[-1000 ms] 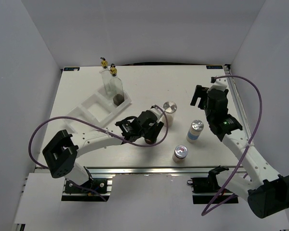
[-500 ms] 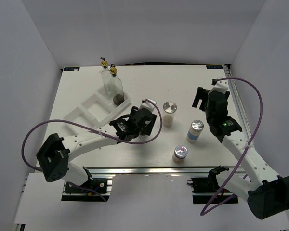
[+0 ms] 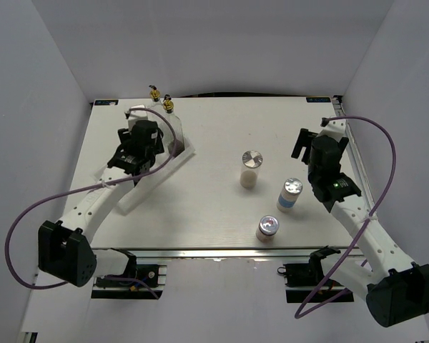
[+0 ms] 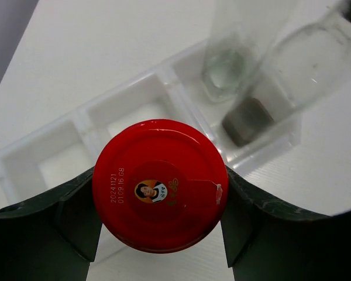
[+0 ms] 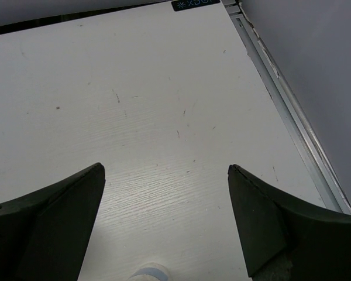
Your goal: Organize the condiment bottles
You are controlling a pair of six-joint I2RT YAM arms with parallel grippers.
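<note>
Pale grey walls (image 3: 57,57) close in the white counter (image 3: 222,128) on three sides. A metal rail (image 3: 222,252) edges it.

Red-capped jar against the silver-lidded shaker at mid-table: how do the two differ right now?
The red-capped jar has a glossy red lid with a printed label; the silver-lidded shaker has a plain metal one. The jar is clamped between the jaws of the left gripper, while the shaker stands free on the table. The jar hangs over the white rack; the shaker is well clear of it. Both have round lids facing up.
</note>
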